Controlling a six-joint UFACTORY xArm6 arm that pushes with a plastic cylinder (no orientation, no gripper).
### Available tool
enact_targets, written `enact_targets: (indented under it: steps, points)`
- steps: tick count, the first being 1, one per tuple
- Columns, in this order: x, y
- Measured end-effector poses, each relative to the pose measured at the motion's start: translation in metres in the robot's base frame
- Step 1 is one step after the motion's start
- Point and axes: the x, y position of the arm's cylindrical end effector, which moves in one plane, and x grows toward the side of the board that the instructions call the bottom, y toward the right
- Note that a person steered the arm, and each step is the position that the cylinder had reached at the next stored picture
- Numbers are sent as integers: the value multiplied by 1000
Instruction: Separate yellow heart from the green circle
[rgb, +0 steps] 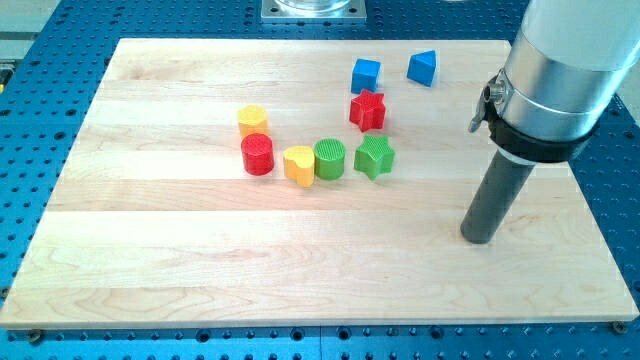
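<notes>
The yellow heart (298, 164) lies near the board's middle, touching the green circle (330, 159) on its right. My tip (478, 238) rests on the board far to the view's right of both and a little lower, well apart from every block. The rod rises from it to the arm's silver body at the view's top right.
A red circle (257, 154) sits just left of the yellow heart, a yellow block (253, 120) above it. A green star (375, 156) is right of the green circle. A red star (367, 110), a blue cube (366, 75) and a blue triangle (423, 68) lie toward the top.
</notes>
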Motion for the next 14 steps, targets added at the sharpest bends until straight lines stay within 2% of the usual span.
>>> enact_targets:
  steps: [1, 2, 4, 9, 10, 12, 13, 14]
  points:
    - [0, -1]
    - [27, -21]
    - [33, -61]
    - [46, -29]
    - [40, -27]
    - [-29, -14]
    - [-8, -75]
    - [-26, -168]
